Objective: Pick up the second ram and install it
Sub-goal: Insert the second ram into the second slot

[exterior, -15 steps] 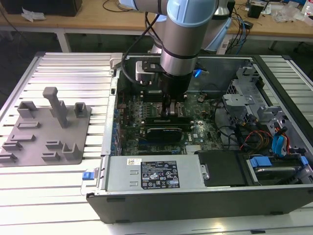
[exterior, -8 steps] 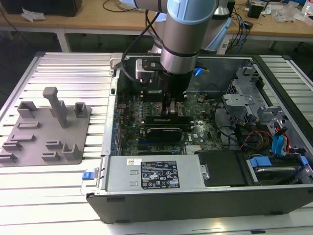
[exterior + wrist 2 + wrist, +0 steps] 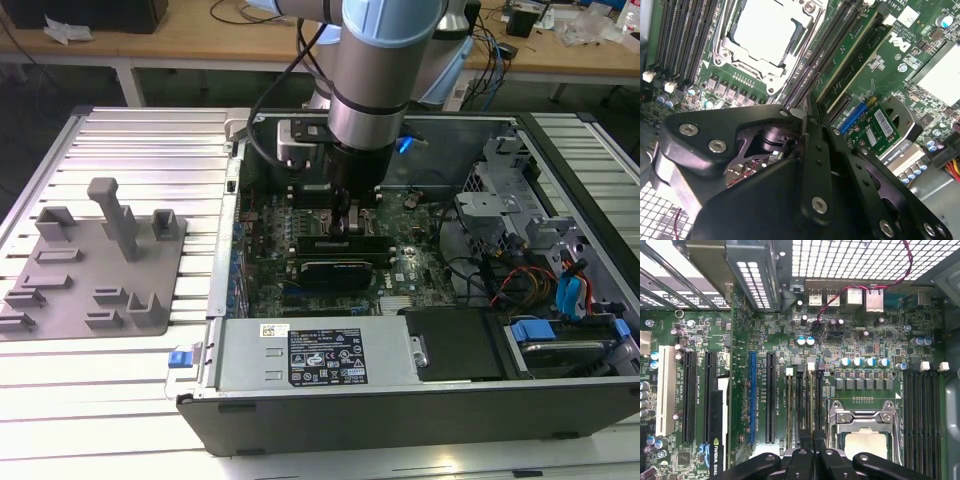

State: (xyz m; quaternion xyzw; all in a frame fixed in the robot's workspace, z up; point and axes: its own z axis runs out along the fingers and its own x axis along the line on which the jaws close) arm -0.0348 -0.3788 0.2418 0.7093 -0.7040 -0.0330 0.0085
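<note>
The black gripper, fingers pressed together, stood at lower centre over the long green 2nd ram stick upright in its slot beside the silver CPU socket; pickup judged done, full seating unconfirmed.

strong glare whitens the table, while the computer case interior is dim.

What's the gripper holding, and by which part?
Cannot tell. The black gripper sits over the long black memory slots beside the square silver-topped CPU; its hold is hidden.
</note>
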